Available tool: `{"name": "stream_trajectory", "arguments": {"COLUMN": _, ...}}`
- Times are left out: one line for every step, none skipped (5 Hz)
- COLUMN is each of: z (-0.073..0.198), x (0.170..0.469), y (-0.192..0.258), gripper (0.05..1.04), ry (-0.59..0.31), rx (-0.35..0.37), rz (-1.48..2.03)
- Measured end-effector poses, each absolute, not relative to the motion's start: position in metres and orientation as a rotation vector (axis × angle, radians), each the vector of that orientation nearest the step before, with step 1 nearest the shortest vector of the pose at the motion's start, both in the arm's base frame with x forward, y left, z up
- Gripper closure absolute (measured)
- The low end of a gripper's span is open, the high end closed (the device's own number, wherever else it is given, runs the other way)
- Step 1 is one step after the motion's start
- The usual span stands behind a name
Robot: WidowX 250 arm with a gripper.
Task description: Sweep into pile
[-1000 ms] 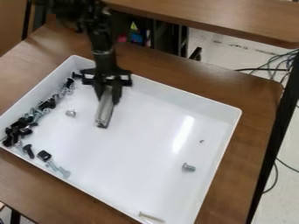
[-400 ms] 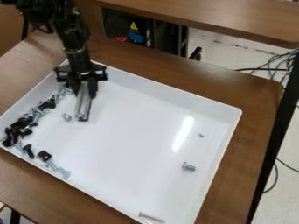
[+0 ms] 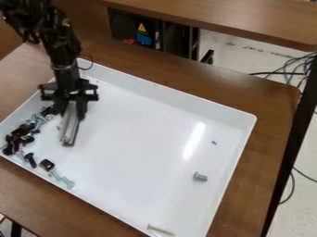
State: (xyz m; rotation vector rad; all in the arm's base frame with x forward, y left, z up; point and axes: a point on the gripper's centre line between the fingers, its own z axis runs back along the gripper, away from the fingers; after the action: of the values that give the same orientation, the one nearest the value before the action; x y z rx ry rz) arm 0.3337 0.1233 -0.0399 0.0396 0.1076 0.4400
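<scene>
Jaws of my black gripper pinch the upper end of a silvery bar, which slants down from them toward 6 to 7 o'clock. Positions are given on a clock face centred on the white tray, with 12 o'clock at the top of the camera view. My black arm enters from 11 o'clock; its gripper and the bar lie at 10 o'clock, over the tray's interior.

The pile of black and silvery hardware runs along the wall at 9 to 10 o'clock, just beside the bar; whether the two touch I cannot tell. Continuing this group toward 8 o'clock are a black screw, a squarish black piece and some silvery screws.

Well apart from the pile, I have a small dark bit at 3 o'clock, a stout silvery bolt at 4 o'clock, and a long pale screw between 5 and 6 o'clock, near the tray's lower edge.

The tray rests on a brown wooden tabletop. Cables lie on the floor beyond it, at 2 o'clock.
</scene>
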Motion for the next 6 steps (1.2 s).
{"name": "stream_trajectory", "arguments": {"z": -0.012, "x": 0.333, "y": 0.099, "gripper": 0.732, "ry": 0.030, "rx": 0.059, "rz": 0.411}}
{"name": "stream_trajectory", "arguments": {"z": 0.001, "x": 0.328, "y": 0.062, "gripper": 0.732, "ry": -0.013, "rx": 0.091, "rz": 0.334}}
{"name": "stream_trajectory", "arguments": {"z": -0.009, "x": 0.319, "y": 0.033, "gripper": 0.732, "ry": 0.001, "rx": 0.102, "rz": 0.291}}
{"name": "stream_trajectory", "arguments": {"z": -0.031, "x": 0.315, "y": 0.001, "gripper": 0.732, "ry": 0.040, "rx": 0.105, "rz": 0.234}}
{"name": "stream_trajectory", "arguments": {"z": -0.040, "x": 0.314, "y": -0.006, "gripper": 0.686, "ry": 0.040, "rx": 0.116, "rz": 0.245}}
{"name": "stream_trajectory", "arguments": {"z": -0.042, "x": 0.302, "y": -0.005, "gripper": 0.378, "ry": 0.022, "rx": 0.113, "rz": 0.288}}
